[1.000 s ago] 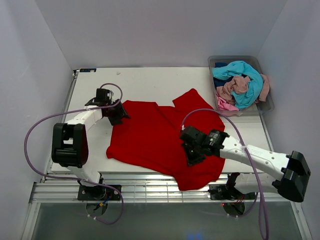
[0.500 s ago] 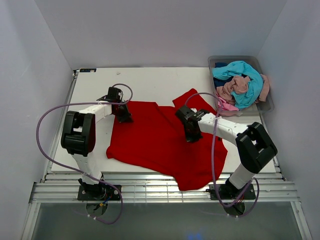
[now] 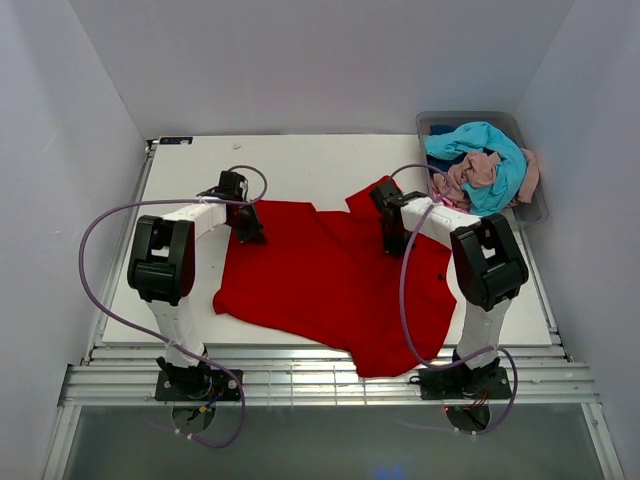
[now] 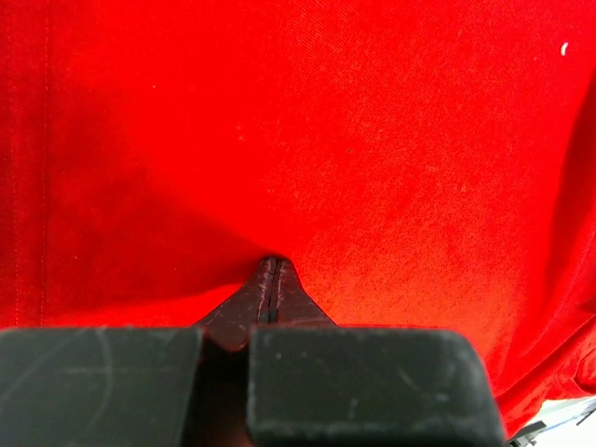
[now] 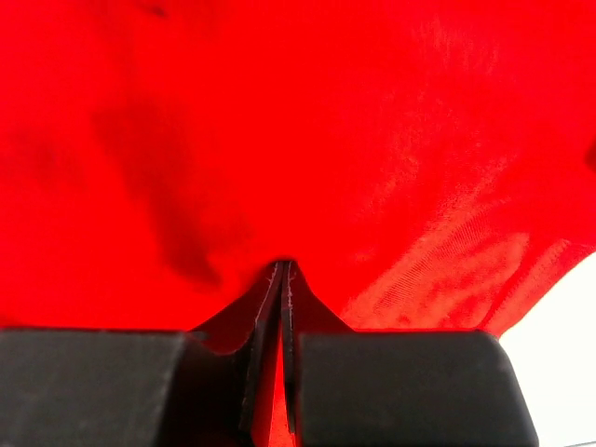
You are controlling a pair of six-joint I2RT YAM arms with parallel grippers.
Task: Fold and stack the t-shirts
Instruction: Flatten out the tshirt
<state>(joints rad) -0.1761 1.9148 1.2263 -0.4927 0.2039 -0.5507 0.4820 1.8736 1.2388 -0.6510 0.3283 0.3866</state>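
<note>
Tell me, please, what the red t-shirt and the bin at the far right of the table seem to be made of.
The red t-shirt looks like soft, matte knit cloth, possibly cotton: the wrist views show a fine fabric grain, a stitched seam and loose folds. The bin looks like smooth, translucent grey plastic: its walls look thin, stiff and partly see-through.
</note>
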